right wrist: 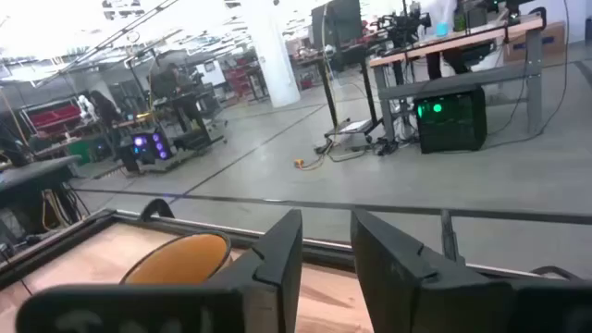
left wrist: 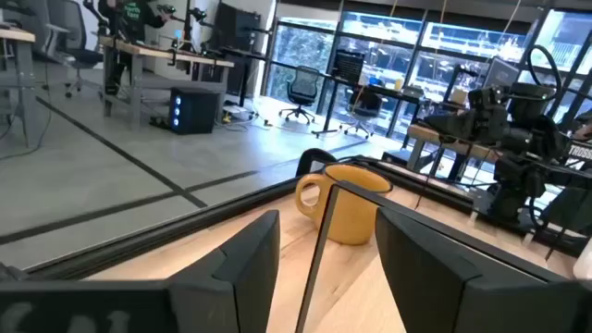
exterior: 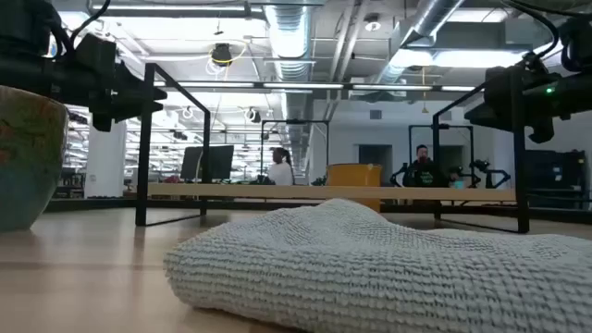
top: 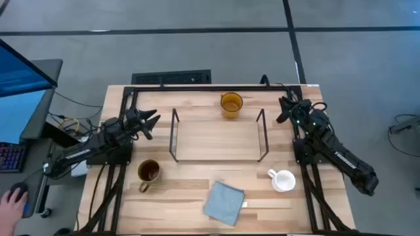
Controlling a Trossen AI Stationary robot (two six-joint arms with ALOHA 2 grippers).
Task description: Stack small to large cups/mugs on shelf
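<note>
The amber glass mug (top: 231,104) stands on the table just beyond the shelf's far edge; it also shows in the left wrist view (left wrist: 348,202) and the right wrist view (right wrist: 180,258). The brownish-tan mug (top: 148,172) stands on the table near the shelf's left front corner, and shows large in the low view (exterior: 28,155). The small white mug (top: 283,179) stands at the right front. The light-wood shelf (top: 218,139) with black wire ends lies mid-table. My left gripper (top: 153,120) is open, raised left of the shelf. My right gripper (top: 283,109) is open, raised at the far right.
A grey-blue folded cloth (top: 224,202) lies near the table's front edge, filling the low view (exterior: 370,259). A person's hand (top: 12,200) rests on a mouse off the table's left. A black frame (top: 216,87) runs along the table's far edge.
</note>
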